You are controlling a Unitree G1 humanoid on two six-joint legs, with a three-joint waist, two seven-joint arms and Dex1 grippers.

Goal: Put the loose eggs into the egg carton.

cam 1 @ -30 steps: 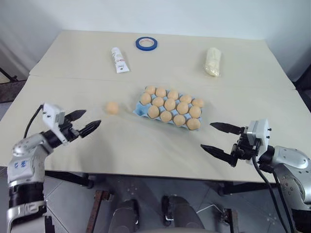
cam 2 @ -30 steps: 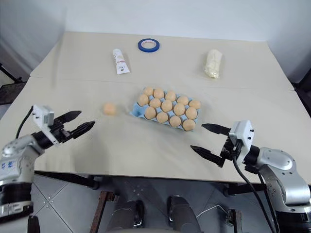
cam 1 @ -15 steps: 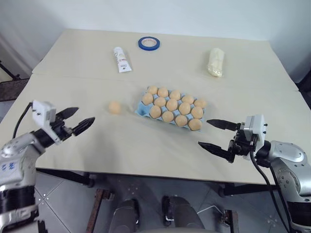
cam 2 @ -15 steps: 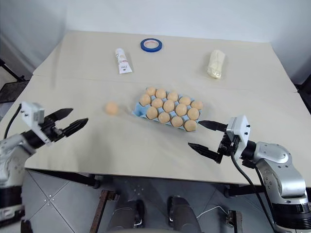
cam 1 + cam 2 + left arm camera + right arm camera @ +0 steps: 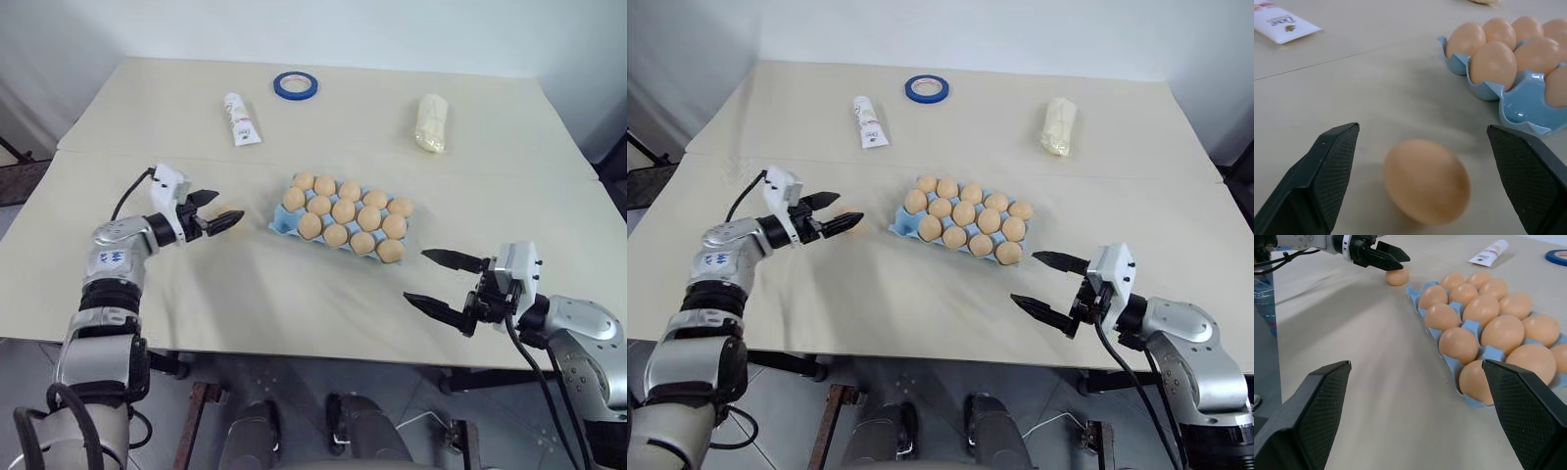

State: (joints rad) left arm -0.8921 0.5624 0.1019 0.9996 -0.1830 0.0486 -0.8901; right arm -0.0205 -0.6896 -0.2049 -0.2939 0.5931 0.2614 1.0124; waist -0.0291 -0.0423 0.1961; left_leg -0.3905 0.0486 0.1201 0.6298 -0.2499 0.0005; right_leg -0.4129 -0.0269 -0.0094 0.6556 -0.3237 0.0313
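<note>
— Where the two cream boards of the table (image 5: 294,294) meet, a thin seam runs across the far half; what else can you say of the room?

— A pale wall stands behind it, and grey floor shows under the near edge. On the far part lie a blue tape ring (image 5: 295,86), a white tube (image 5: 240,119) and a pale wrapped bundle (image 5: 431,122).

— Where are the task's things?

— The egg carton (image 5: 345,223) sits near the middle, light blue, its cups holding tan eggs. One corner cup on the side toward the left gripper is empty, as the left wrist view shows. One loose egg (image 5: 1426,180) lies on the table just beside that end of the carton.

— And the grippers?

— The left gripper (image 5: 217,210) has its jaws spread wide, one finger on each side of the loose egg, not touching it. From the head views its fingers cover most of that egg. The right gripper (image 5: 443,281) hangs near the front edge, well apart from the carton, jaws spread too and gripping nothing.

— Any writing?

— The tube carries a logo that looks like "Dove" in the left wrist view, cut off at the frame's edge; smaller print on it is too small to read. A small blue mark on the left forearm is illegible.
</note>
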